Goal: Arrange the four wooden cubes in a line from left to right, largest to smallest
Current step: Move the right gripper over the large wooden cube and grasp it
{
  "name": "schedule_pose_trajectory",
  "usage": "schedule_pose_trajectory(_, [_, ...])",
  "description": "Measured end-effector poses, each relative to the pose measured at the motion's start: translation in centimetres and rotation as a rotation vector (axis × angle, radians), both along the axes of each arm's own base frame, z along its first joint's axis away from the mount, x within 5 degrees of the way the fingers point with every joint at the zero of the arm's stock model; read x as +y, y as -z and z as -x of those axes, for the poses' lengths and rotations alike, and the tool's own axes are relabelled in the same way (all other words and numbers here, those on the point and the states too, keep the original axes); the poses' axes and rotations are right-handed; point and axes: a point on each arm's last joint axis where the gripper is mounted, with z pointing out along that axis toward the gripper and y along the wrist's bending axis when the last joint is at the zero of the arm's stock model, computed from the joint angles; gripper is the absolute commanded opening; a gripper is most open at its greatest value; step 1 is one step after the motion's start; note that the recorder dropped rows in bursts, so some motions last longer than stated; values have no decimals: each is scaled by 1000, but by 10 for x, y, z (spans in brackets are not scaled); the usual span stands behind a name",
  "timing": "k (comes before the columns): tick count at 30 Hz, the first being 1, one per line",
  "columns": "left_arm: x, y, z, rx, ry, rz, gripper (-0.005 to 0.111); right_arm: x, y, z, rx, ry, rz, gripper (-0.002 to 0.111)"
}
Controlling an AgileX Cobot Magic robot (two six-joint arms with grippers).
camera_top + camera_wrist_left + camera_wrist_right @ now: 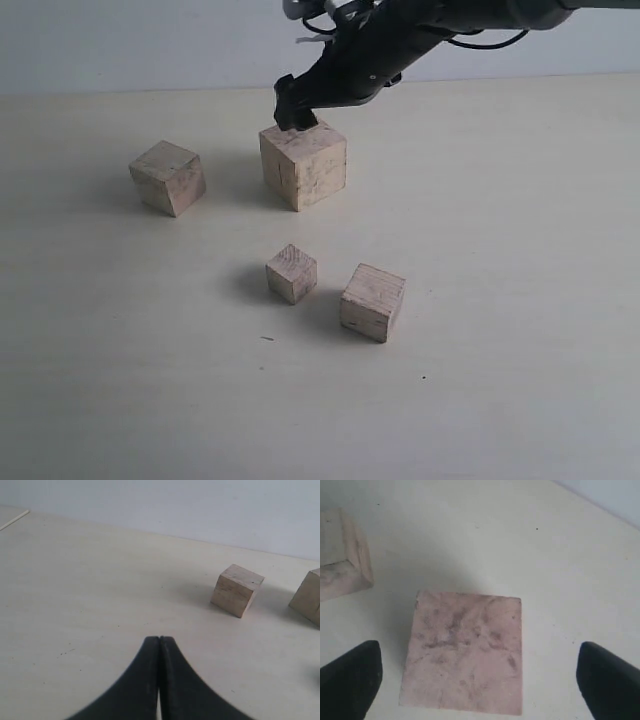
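Four to sort: second-largest cube (167, 177) upper left, largest cube (303, 165) upper centre, smallest cube (291, 273) then third cube (372, 301) lower centre. Left gripper (159, 647) pressed together, empty; right gripper (297, 112) splayed wide over largest cube. Likely next: descend, clamp, carry far left.

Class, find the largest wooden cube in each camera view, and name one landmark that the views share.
Exterior view: largest cube, back middle, under the right gripper.
Left wrist view: cropped at the picture's right edge.
Right wrist view: its top fills the centre, open jaws either side.
Shared landmark: the second-largest cube beside it.
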Motion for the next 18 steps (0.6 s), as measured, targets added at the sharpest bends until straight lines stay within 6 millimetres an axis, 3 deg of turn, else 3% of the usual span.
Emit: schedule_pose_trajectory(18, [0, 0, 0, 0, 0, 0, 0, 18, 47, -15, -7, 8, 13, 105])
